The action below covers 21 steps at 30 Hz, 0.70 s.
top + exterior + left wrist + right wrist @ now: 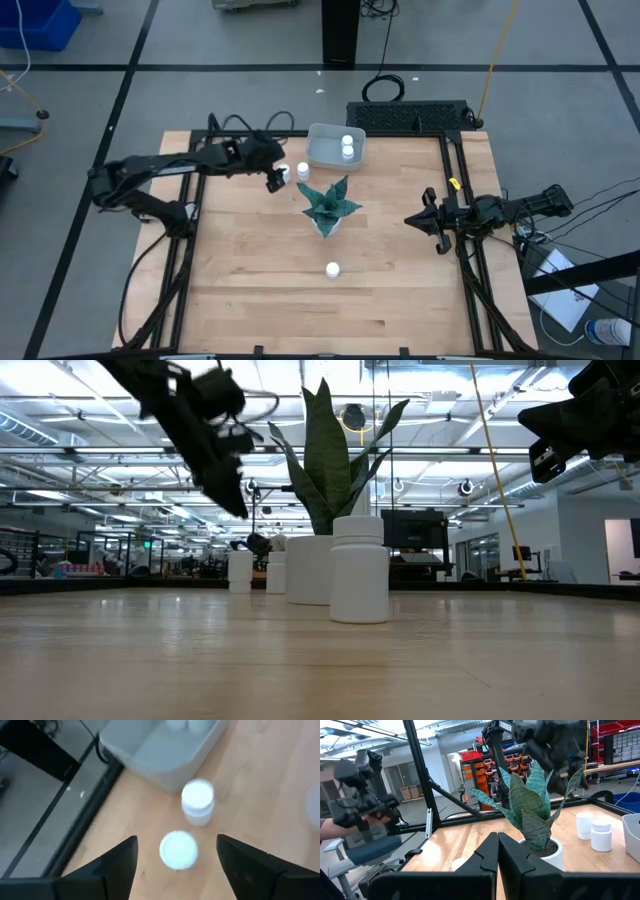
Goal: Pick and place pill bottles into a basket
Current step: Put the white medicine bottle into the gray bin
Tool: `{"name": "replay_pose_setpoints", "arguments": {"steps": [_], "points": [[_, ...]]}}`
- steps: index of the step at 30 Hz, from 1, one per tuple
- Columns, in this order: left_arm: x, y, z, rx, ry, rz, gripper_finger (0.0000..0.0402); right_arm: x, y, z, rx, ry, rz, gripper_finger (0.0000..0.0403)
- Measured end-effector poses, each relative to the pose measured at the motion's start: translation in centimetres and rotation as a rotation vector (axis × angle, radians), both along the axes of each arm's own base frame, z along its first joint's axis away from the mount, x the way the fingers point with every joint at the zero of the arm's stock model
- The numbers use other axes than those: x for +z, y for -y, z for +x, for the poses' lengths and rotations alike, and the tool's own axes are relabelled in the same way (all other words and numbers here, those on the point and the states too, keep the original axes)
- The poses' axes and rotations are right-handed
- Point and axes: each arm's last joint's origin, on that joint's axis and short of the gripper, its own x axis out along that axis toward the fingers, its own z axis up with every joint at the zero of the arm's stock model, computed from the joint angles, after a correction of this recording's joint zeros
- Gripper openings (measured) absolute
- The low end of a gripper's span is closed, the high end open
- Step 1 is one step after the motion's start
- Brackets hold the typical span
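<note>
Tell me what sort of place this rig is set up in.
Likely a robotics lab or industrial workshop: an open ceiling with exposed beams and strip lights, red parts shelving behind the wooden table, and a person holding a controller.

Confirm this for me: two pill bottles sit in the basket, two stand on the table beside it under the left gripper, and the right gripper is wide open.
Not quite. The right gripper is shut, its fingers pressed together in the right wrist view. The rest holds: two pill bottles in the basket, two more under the open left gripper.

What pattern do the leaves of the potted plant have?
Green leaves with darker wavy cross-bands, clearest in the right wrist view.
</note>
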Motion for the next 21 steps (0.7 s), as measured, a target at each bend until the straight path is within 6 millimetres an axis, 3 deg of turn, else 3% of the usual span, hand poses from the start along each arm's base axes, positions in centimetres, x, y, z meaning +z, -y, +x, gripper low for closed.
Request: {"name": "replay_pose_setpoints", "arguments": {"steps": [5,10,21], "points": [[-2.1,-1.3,0.3,0.011,-0.003,0.017,0.0265,0.0,0.0,0.0,0.0,0.0,0.0,0.0],[-2.2,-2.3,-0.1,0.012,0.02,0.012,0.0275,0.0,0.0,0.0,0.0,0.0,0.0,0.0],[-2.4,-4.5,-1.6,0.003,0.112,-0.17,0.0277,0.0,0.0,0.0,0.0,0.0,0.0,0.0]]}}
